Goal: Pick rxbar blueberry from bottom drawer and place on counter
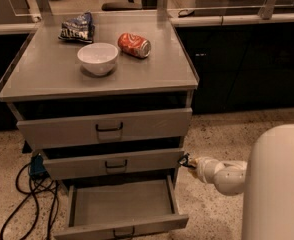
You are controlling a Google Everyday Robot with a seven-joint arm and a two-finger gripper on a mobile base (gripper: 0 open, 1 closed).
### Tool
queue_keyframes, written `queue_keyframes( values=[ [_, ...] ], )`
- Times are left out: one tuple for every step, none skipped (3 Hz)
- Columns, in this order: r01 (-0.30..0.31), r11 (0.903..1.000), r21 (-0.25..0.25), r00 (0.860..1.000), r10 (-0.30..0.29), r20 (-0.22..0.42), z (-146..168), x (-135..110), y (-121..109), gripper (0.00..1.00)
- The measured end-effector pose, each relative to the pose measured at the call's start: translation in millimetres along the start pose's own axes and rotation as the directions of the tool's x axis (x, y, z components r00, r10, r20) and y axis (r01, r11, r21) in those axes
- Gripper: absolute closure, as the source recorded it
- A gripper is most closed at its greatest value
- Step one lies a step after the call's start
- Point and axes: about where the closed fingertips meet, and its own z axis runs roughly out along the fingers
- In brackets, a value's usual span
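Note:
The bottom drawer is pulled out, showing a flat grey floor with nothing I can make out on it. The rxbar blueberry is not visible in this view. My gripper hangs at the end of the white arm, just off the right end of the middle drawer's front and above the bottom drawer's right wall. The counter tops the cabinet.
On the counter stand a white bowl, a red soda can on its side and a dark-blue snack bag. The top drawer and middle drawer are slightly open. Black cables lie on the floor at left.

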Motion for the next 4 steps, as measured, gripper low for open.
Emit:
queue_keyframes(
  values=[
    [0.001, 1.0, 0.001, 1.0, -0.001, 0.001, 0.2, -1.2, -0.7, 1.0],
    [0.008, 1.0, -0.003, 1.0, -0.008, 0.009, -13.1, -7.9, 4.2, 1.0],
    [0.007, 1.0, 0.007, 1.0, -0.007, 0.007, -66.0, -15.0, 17.2, 1.0],
    [0.034, 0.9938, 0.105, 0.999, -0.03, -0.036, -144.2, -17.1, 12.7, 1.0]
  ],
)
